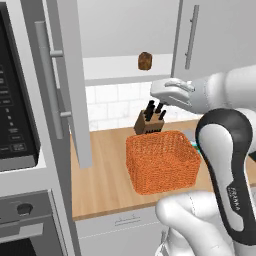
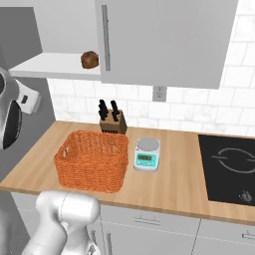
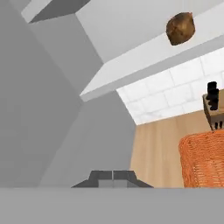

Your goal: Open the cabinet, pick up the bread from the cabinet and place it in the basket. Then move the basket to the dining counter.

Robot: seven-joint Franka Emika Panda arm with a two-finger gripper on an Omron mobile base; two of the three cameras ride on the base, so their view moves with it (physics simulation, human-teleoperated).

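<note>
- In the hand view the gripper (image 3: 113,178) is seen with its finger tips pressed together, nothing between them; it is free of the door, so the opening step is judged done.
- The cabinet (image 1: 60,90) door is swung wide, leaving the shelf reachable.
- The bread (image 1: 145,61) rests on the white shelf, above the gripper and well apart from it.
- The basket (image 1: 161,161) stands on the wooden counter (image 1: 102,175) below the shelf, just in front of the knife block (image 1: 149,121), so the drop is judged short.
- A scale (image 2: 147,154) sits just beside the basket.
</note>
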